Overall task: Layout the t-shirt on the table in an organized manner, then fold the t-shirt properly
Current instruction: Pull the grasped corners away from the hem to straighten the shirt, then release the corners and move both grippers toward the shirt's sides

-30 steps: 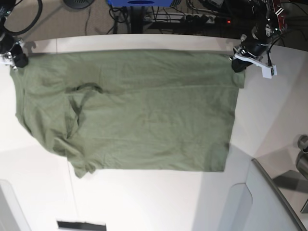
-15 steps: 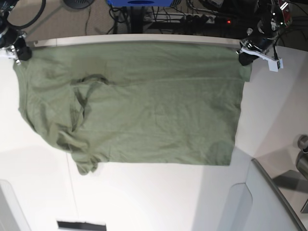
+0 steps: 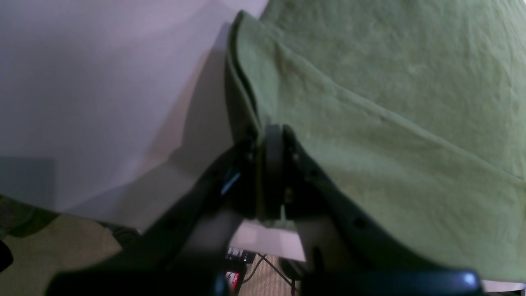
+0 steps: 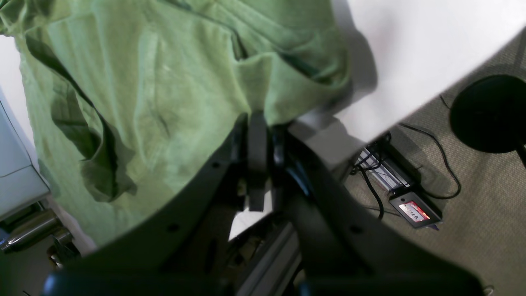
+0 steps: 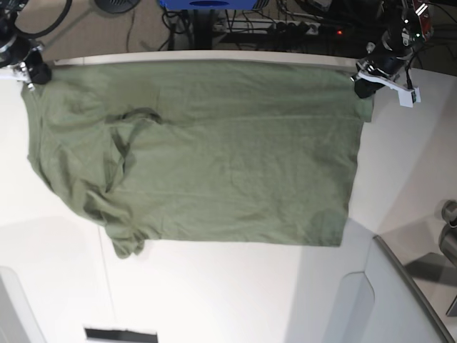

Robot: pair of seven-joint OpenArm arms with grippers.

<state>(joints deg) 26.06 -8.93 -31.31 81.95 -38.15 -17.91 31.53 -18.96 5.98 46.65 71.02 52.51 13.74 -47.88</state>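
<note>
White table (image 5: 214,300) with carpet and cables past its far edge. The t-shirt (image 5: 200,150) has been dragged toward that edge and now lies stretched flat, so layout looks nearly done. The left gripper (image 5: 365,84) and right gripper (image 5: 34,71) each pinch a far corner, cloth spreading out just beyond the fingertips. No containers anywhere.

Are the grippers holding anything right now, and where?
Both hold the t-shirt. The left gripper is shut on one corner of its far edge, the right gripper on the opposite far corner, near the table's back edge.
</note>
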